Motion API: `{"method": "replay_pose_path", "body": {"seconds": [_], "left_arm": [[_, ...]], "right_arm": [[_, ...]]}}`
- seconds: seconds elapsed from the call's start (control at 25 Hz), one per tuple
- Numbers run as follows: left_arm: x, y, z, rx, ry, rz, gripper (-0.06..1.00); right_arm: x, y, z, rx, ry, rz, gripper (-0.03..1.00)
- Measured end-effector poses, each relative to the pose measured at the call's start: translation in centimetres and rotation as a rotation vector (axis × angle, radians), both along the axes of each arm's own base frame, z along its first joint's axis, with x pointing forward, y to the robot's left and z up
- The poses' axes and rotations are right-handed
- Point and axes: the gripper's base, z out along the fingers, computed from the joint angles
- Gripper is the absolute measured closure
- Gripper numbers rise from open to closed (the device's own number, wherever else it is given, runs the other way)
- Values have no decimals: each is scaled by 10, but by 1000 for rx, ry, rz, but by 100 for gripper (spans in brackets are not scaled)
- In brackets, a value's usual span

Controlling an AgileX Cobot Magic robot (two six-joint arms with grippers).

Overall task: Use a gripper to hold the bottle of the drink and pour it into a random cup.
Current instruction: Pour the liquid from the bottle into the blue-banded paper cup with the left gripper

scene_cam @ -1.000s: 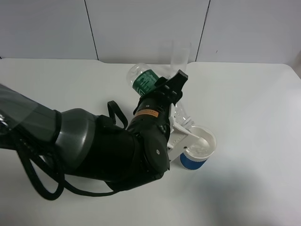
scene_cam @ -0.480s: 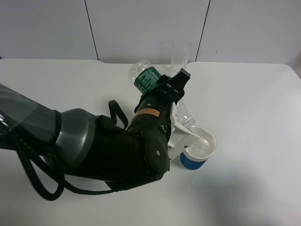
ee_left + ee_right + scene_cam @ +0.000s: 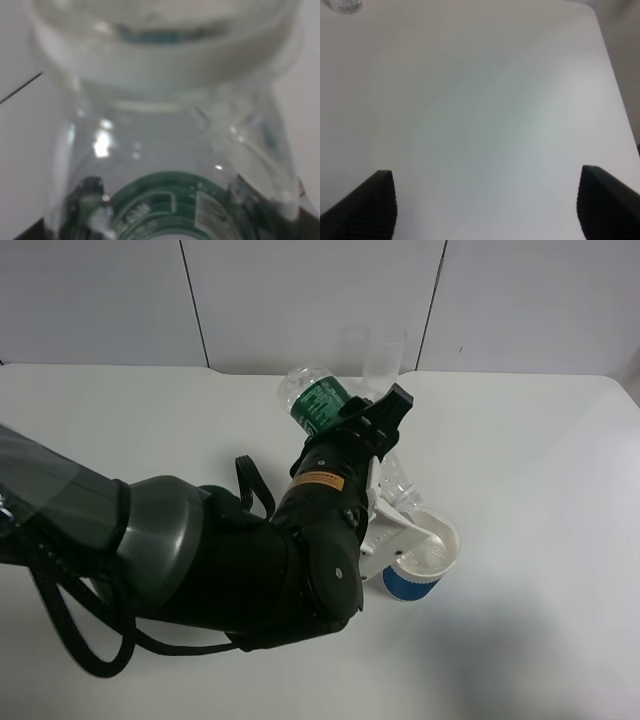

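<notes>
White table (image 3: pixel 540 440), matte and bare around the work area. Pale wall panels (image 3: pixel 300 300) behind it, with dark seams.

Containers: clear glass (image 3: pixel 383 352) upright at the far edge, looks empty. Blue cup (image 3: pixel 421 562) upright near mid-table, white inside. There's a pale sheen at the bottom, can't tell if that's liquid. Bottle (image 3: pixel 322 405) is clear with a green label and no cap. Fill level not readable; the left wrist view is just blurred plastic and label.

Left gripper (image 3: pixel 385 515): black jaws clamped on the bottle's body below the label, black left arm (image 3: pixel 200 560) filling the left side.

Bottle is off the table, tipped well over. Its long axis runs from the base, high and toward the wall, down to the mouth at the cup's rim on the arm's side. Mouth points down into the cup.

Right gripper (image 3: pixel 487 210): fingers spread wide, nothing between them, over bare table.
</notes>
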Motion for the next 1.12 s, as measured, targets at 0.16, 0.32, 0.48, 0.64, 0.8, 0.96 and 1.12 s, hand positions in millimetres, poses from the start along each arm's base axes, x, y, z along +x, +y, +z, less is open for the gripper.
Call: {"method": "replay_pose_path", "body": {"seconds": [0.16,0.32,0.48,0.64,0.8,0.96,1.12], "left_arm": [[0,-1,1,3,-11,-11,40],[0,-1,1,4,-15,-14,40],[-1,-2,2,5,-19,-21,40],[-3,-3,2,5,-21,-27,40],[-3,-3,2,5,-24,-28,40],[-3,-4,4,9,-43,-39,40],[-3,-6,6,14,-68,-61,40]], "right_arm": [[0,0,0,0,0,0,23],[0,0,0,0,0,0,23],[0,0,0,0,0,0,23],[0,0,0,0,0,0,23],[0,0,0,0,0,0,23],[0,0,0,0,0,0,23],[0,0,0,0,0,0,23]]}}
